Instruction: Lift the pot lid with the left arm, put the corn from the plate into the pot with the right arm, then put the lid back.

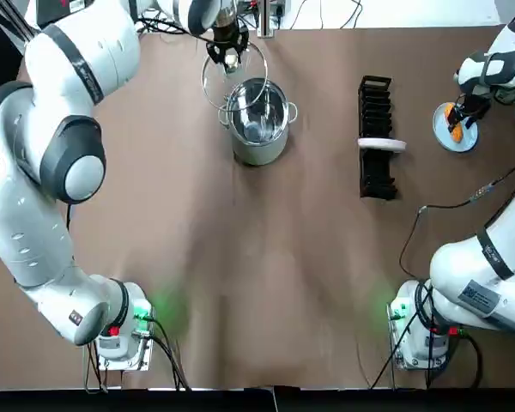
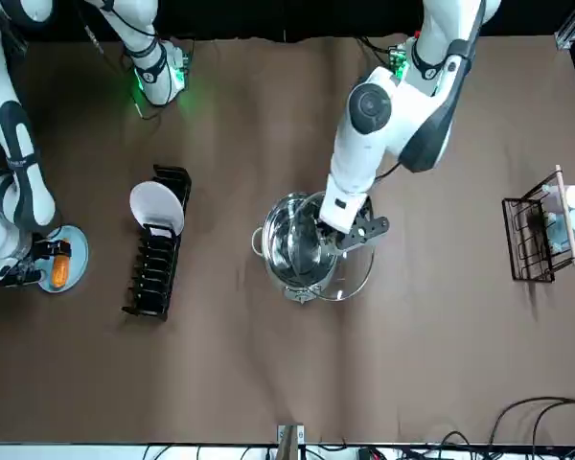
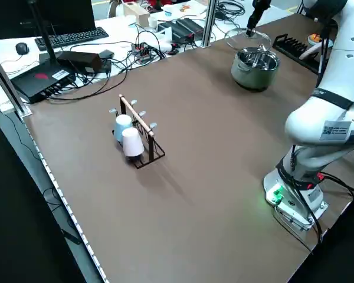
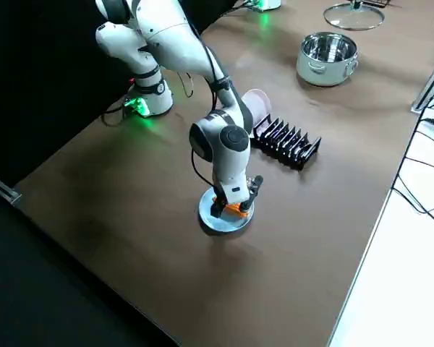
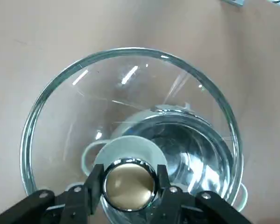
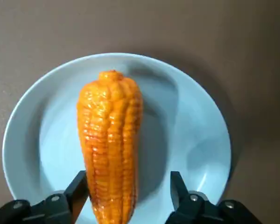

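While the left gripper [image 5: 130,184] pinches the metal knob [image 5: 129,176] of the glass lid [image 5: 130,88], holding it raised and offset toward the far side of the pot [image 1: 257,120], the step in hand belongs to the right gripper [image 6: 129,186]. Its jaws stand wide and straddle the narrow end of the corn [image 6: 111,140], which lies on the pale blue plate [image 6: 196,140] at the robot's right edge of the table [image 1: 266,283]. One finger sits just beside the cob and the other is well apart from it, so the grasp looks off-centre. Shifting slightly toward the cob's axis before closing would probably keep it from rolling or being shoved across the glazed plate. The cob's surface is ribbed and glossy, so a firm squeeze low on its flanks seems wiser than a grip near the top. The lid should hold where it is, or draw farther back, since from overhead its rim overlaps the pot's mouth, which the corn must enter. Between plate and pot stands a black dish rack [image 1: 376,137] with one white dish [image 1: 381,145] in it, so the carry likely needs height to pass over. The brown tabletop also holds a cup rack [image 3: 138,132] at the robot's left. Beyond the far edge lie a keyboard [image 3: 65,38] and tangled cables [image 3: 147,47].
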Controlling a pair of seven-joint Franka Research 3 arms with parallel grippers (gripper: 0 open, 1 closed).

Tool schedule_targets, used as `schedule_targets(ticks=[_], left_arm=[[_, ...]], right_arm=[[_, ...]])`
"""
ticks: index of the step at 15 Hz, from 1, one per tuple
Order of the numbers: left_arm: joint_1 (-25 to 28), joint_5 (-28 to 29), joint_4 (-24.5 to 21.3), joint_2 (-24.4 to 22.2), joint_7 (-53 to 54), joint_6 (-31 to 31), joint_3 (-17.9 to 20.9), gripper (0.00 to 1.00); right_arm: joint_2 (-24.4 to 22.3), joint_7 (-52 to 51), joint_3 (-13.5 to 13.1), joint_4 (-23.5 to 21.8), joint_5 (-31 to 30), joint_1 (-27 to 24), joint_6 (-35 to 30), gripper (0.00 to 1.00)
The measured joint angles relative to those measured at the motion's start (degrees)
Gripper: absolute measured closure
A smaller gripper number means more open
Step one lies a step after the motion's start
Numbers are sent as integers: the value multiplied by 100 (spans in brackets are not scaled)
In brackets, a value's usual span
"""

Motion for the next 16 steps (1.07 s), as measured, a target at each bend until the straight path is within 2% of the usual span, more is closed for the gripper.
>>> schedule_targets(ticks=[4,5,8,10,13,14,15,16], left_arm=[[350,-47,-6,-180,762,-745,-9,50],[481,-95,-16,-215,1034,-833,-11,50],[913,-156,-209,-252,1926,-907,-58,50],[1326,-159,-476,-250,2515,-874,-227,50],[1955,-159,-952,-250,3067,-502,-620,50],[2030,-159,-1113,-250,3102,-260,-701,50],[2029,-157,-1483,-296,3103,329,-772,50],[2016,-156,-1718,-365,3103,607,-794,50]], right_arm=[[11,-1,74,-1,13,2,11,26],[11,-1,117,-1,14,3,31,30],[11,-1,208,-1,15,7,281,31],[24,-1,224,-1,15,8,443,32],[121,-2,226,-2,15,8,825,34],[140,-2,229,-2,15,10,851,42],[140,-7,238,-3,15,15,839,57],[135,-27,261,-8,15,15,827,57]])
